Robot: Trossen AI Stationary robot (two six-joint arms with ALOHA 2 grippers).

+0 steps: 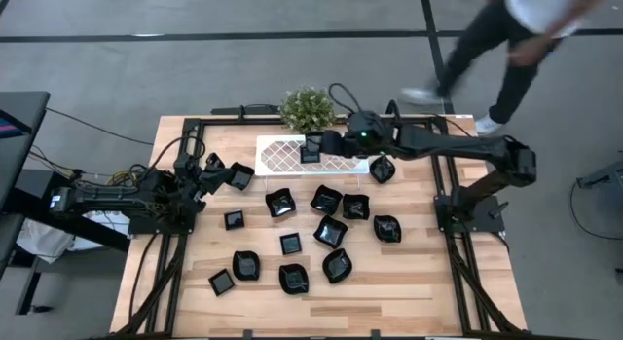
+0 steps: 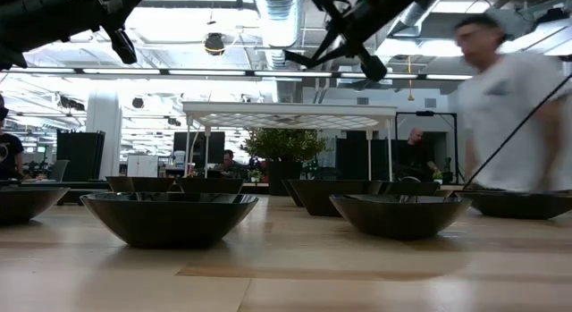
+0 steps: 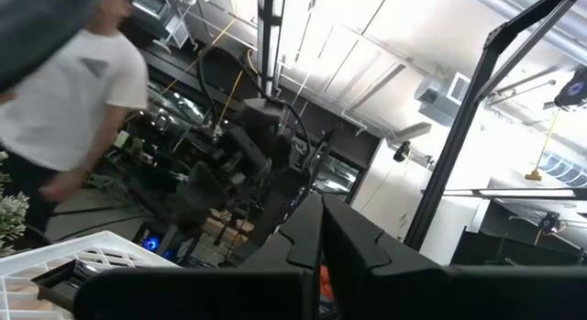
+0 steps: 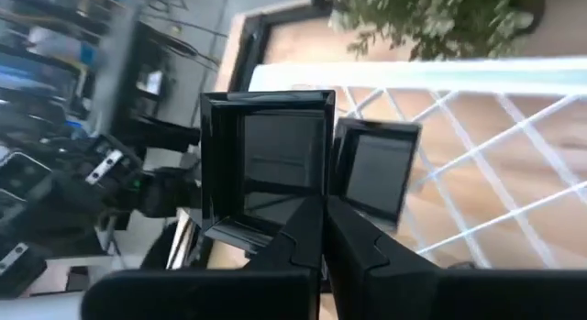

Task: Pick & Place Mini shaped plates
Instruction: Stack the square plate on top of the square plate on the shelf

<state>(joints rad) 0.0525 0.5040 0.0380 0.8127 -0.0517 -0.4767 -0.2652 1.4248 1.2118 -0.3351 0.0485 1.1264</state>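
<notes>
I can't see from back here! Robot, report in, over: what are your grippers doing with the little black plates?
Right gripper shut on a square plate, above the white tray. Left gripper shut, at the table's left side. Other plates on the table. Nothing in the way.

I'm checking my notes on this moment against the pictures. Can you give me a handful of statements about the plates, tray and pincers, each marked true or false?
1. The right pincer is shut on a square black plate over the white lattice tray. True.
2. The left pincer is open and empty. False: it is shut on a black plate near the table's left side.
3. The potted plant stands beyond the tray. True.
4. All plates already lie on the tray. False: most lie on the wooden table.
</notes>
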